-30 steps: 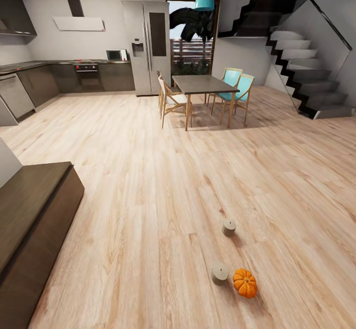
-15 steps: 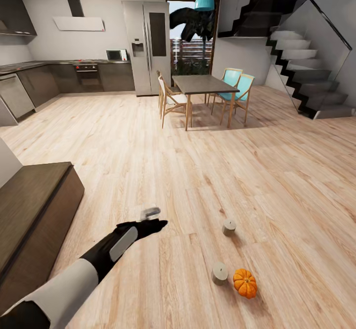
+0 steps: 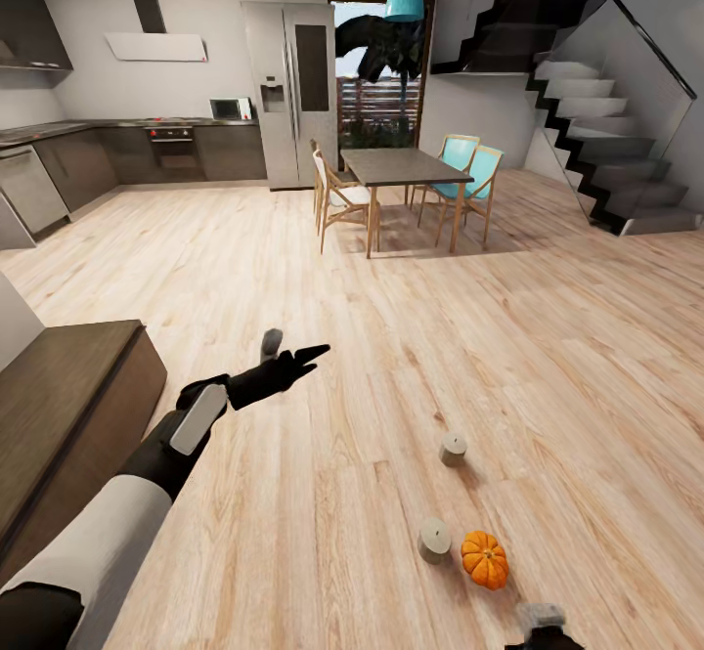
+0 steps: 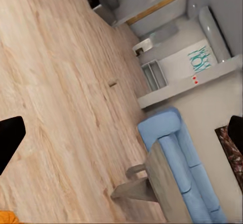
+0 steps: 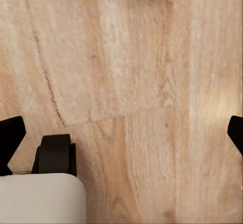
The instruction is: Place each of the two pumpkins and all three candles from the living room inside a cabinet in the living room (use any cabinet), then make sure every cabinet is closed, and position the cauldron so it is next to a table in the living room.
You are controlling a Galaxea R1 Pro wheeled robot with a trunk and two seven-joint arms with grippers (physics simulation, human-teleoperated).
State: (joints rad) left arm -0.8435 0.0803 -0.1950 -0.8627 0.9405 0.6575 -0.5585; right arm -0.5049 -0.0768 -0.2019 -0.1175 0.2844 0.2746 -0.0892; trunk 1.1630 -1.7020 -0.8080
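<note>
Left gripper [image 3: 293,355], centre-left: fingers spread wide, empty. Right gripper [image 3: 541,623], bottom edge: state unclear. Pumpkin [image 3: 484,559], two candles [image 3: 453,449], lower right floor.

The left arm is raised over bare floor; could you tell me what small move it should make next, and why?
Probably none: while the right arm reaches for the pumpkin, keep the left gripper where it is. Its fingers stand open and empty over the floor, well short of both candles.
</note>
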